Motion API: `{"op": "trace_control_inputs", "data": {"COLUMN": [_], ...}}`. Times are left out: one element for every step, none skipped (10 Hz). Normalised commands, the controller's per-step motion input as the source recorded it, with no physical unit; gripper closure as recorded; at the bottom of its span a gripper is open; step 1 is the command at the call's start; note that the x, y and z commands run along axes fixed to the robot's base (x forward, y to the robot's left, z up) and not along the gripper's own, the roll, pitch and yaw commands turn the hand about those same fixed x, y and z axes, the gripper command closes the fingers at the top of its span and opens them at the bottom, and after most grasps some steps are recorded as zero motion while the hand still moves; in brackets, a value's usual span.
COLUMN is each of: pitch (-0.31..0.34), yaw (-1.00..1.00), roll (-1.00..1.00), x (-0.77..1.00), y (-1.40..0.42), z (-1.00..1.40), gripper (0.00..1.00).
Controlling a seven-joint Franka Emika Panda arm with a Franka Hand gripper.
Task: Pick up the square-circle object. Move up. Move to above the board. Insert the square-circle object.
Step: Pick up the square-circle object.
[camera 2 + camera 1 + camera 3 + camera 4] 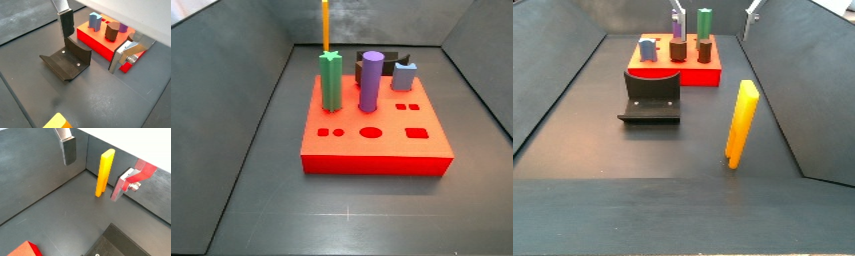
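Wrist views: tall slim orange-yellow square-circle object (104,173) upright on the dark floor near the wall corner, apart from the gripper (93,173). Fingers (69,150) spread wide, holding nothing; one red-backed silver finger just beside the bar. Elsewhere, red board (99,40) carrying a blue peg (95,21) and a brown peg (112,31), with the dark fixture (67,61) in front.

Side views: green star-topped peg (331,80) and purple cylinder (370,81) upright on the board, shaped holes ahead of them. Bar alone by the right wall (742,123), well apart from board and fixture (652,97).
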Motion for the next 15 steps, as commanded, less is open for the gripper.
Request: {"op": "trace_control_inputs", "data": {"pitch": [-0.039,-0.061,-0.084,-0.044,-0.039,0.0,0.0,-0.016,-0.147,-0.266,-0.269,-0.254,-0.121,-0.067,-0.081], "yaw": [0.07,0.09,0.11,0.11,0.01,0.0,0.0,0.0,0.05,0.09,0.07,0.08,0.04,0.0,0.0], "roll": [-0.14,-0.07,-0.08,-0.09,-0.04,-0.12,-0.2,-0.25,-0.22,-0.23,-0.21,-0.18,-0.05,-0.01,-0.03], "x": [-0.04,-0.46,-0.51,-0.45,-0.42,0.0,0.39,0.27,-0.04,-0.29,-0.23,-0.16,0.0,0.0,-0.01], "y": [0.36,0.8,0.93,0.95,0.63,0.5,0.38,0.37,0.39,0.38,0.26,0.16,0.0,0.0,0.02], "z": [0.0,-0.27,-0.29,-0.29,-0.2,-0.17,-0.17,-0.22,-0.38,-0.37,-0.3,-0.31,-0.22,-0.16,-0.02], "gripper": [0.0,0.0,0.0,0.0,0.0,0.0,0.0,0.0,0.0,0.0,0.0,0.0,0.0,0.0,0.0]}}
